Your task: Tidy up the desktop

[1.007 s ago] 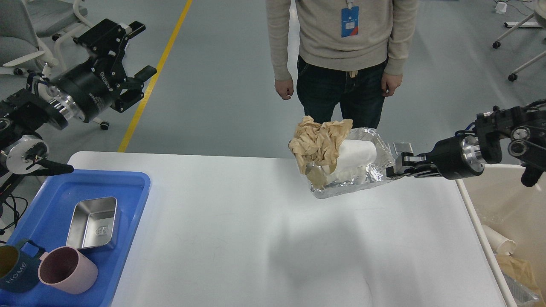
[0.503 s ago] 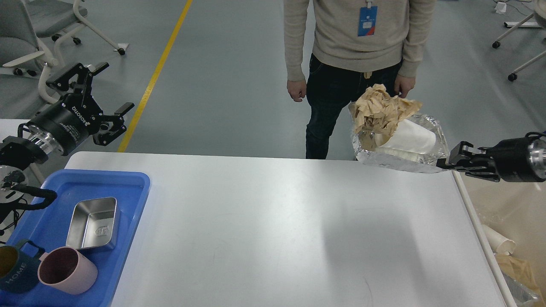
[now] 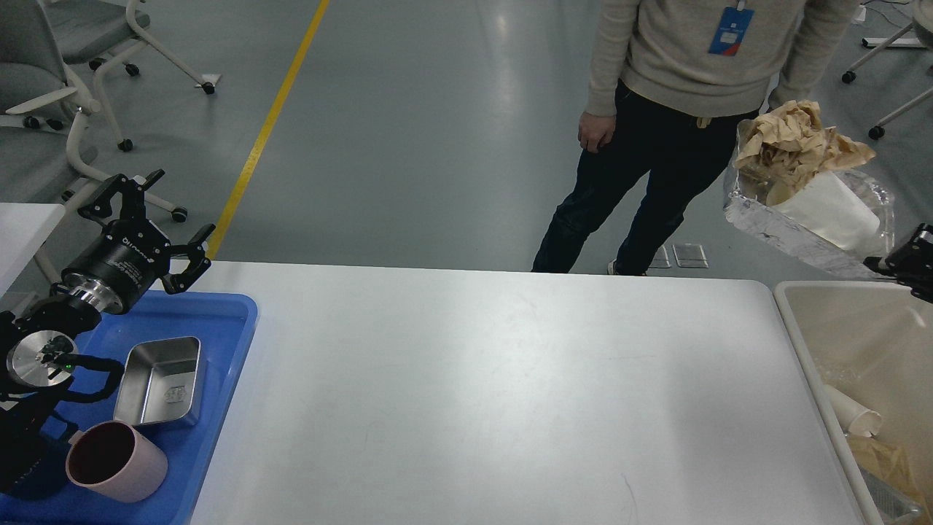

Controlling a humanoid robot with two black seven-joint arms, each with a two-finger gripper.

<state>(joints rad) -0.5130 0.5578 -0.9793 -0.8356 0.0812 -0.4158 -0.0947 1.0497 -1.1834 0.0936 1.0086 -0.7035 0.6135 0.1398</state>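
Note:
The white desktop (image 3: pixel 481 386) fills the middle of the head view. My right gripper (image 3: pixel 885 261) is at the right edge, shut on the rim of a foil tray (image 3: pixel 783 233) held tilted in the air above the bin's far-left corner. The foil tray holds crumpled brown paper (image 3: pixel 794 142) and a white paper cup (image 3: pixel 834 211). My left gripper (image 3: pixel 157 219) is open and empty, above the far-left corner of the desktop, just beyond the blue tray.
A blue tray (image 3: pixel 219 343) at the left holds a steel container (image 3: pixel 159 381) and a pink cup (image 3: pixel 113 461). A beige bin (image 3: pixel 860 335) at the right holds a paper cup and wrappers. A person (image 3: pixel 678 87) stands behind the table's far right.
My right gripper has carried the foil tray with its trash rightwards and up, from over the desktop to over the bin. My left arm has lowered towards the blue tray. The person stepped right.

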